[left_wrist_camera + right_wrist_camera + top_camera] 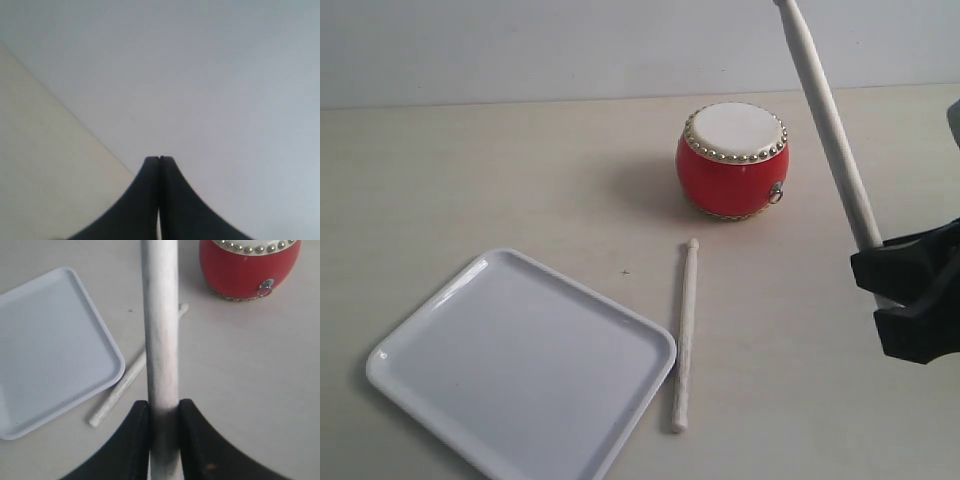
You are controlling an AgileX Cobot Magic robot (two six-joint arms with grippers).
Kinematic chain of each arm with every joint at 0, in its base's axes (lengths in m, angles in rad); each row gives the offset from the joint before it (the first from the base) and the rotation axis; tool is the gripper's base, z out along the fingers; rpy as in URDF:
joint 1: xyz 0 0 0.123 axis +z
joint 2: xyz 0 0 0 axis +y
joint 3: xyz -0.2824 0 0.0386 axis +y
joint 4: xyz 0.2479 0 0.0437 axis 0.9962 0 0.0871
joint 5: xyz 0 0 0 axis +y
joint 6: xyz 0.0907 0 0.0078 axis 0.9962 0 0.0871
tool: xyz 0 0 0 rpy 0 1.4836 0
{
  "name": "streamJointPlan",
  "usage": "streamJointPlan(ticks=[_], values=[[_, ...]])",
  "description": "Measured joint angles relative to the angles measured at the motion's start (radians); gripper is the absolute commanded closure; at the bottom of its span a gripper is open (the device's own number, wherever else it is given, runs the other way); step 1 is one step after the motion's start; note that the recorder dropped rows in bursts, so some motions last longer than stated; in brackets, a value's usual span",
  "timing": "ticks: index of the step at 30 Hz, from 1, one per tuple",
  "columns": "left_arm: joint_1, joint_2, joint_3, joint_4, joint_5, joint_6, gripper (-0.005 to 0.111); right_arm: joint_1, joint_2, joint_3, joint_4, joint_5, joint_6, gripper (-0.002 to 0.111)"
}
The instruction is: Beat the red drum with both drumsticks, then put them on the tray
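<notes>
Right wrist view shows the right gripper clamping one stick left of the drum; beating seemingly waits on the left gripper, pinched empty, fetching the other stick.

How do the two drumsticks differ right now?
The held drumstick is clamped in the right end effector; the loose drumstick lies free on the table. The held drumstick rises steeply near the red drum; the loose drumstick lies flat beside the tray. Both are plain pale wood.
</notes>
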Motion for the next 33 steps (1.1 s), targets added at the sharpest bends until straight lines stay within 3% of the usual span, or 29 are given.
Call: streamJointPlan(ticks=[4,10,14,19,25,30,33], values=[[0.000,0.132,-0.160,-0.018,0.183,0.134,0.107,0.000,0.000,0.000,0.002,-0.023,-0.005,0.108],[0.000,0.467,-0.334,-0.261,0.511,0.567,0.107,0.000,0.000,0.000,0.002,-0.049,-0.005,0.108],[0.000,0.677,-0.425,-0.354,0.642,0.745,0.107,0.000,0.000,0.000,0.004,-0.051,-0.011,0.108],[-0.018,0.852,-0.560,-0.355,0.732,0.866,0.107,0.000,0.000,0.000,0.005,-0.053,-0.018,0.108],[-0.137,0.950,-0.731,-0.124,0.747,0.822,0.107,0.000,0.000,0.000,0.005,-0.053,-0.021,0.108],[-0.289,0.988,-0.834,0.199,0.794,0.656,0.107,0.000,0.000,0.000,0.005,-0.053,-0.021,0.108],[-0.383,1.012,-0.868,0.293,0.846,0.565,0.107,0.000,0.000,0.000,0.005,-0.053,-0.021,0.108]])
